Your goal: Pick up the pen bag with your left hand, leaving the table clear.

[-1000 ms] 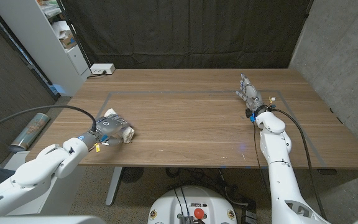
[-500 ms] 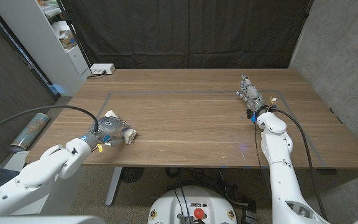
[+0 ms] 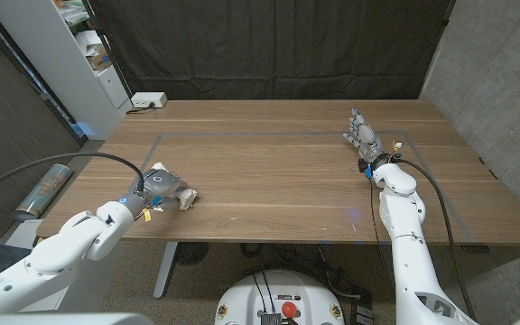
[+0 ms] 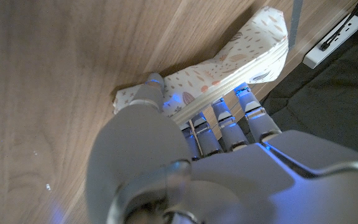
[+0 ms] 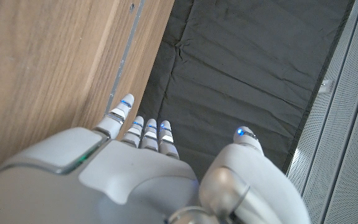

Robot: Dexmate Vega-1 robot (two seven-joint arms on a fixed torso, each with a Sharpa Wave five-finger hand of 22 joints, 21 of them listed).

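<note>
The pen bag [image 3: 184, 196] is a pale patterned pouch lying near the table's front left edge. My left hand [image 3: 155, 185] covers most of it and grips it. The left wrist view shows the thumb [image 4: 149, 89] on one side of the pen bag [image 4: 235, 56] and the fingers [image 4: 229, 121] on the other. The bag seems to rest on the wood. My right hand [image 3: 362, 137] stands at the far right of the table with straight, slightly spread fingers, holding nothing. In the right wrist view the right hand [image 5: 142, 168] points over the table's edge toward a dark curtain.
A thin grey taped outline [image 3: 278, 135] marks the wooden table [image 3: 278, 185]. A white box [image 3: 149, 99] sits at the back left corner. A white shelf unit [image 3: 84, 54] stands left of the table, and a roll [image 3: 45, 188] lies on the floor.
My left arm has slid a little toward the right, its hand staying on the pen bag at nearly the same spot. The right hand has not moved.
</note>
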